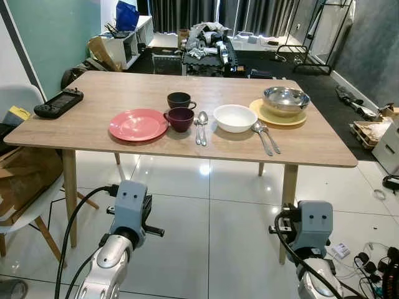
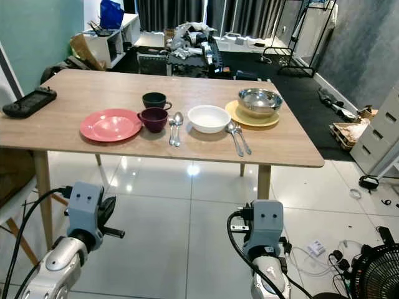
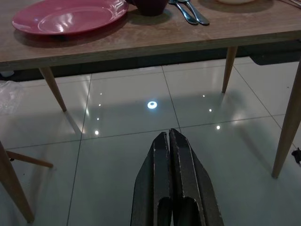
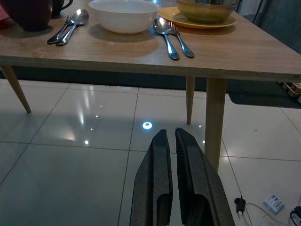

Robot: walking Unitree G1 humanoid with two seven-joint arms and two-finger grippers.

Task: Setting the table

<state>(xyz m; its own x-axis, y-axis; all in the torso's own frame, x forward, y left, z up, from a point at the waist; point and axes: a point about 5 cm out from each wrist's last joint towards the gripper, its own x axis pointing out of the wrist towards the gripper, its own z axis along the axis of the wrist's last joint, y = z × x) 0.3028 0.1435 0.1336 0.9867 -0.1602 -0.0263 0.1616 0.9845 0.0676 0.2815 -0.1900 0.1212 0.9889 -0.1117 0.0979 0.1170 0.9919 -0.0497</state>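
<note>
While both tools [image 3: 170, 141] [image 4: 170, 139] hang closed, I'd grip the slick, breakable pink plate [image 1: 138, 124] by its rim

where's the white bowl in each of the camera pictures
Left eye view: white bowl mid-table, between the two spoon-and-fork pairs.
Right eye view: same spot, left of the yellow plate.
Left wrist view: I can't make it out for certain.
Right wrist view: upper centre.
Shared landmark: spoon and fork beside it.
</note>
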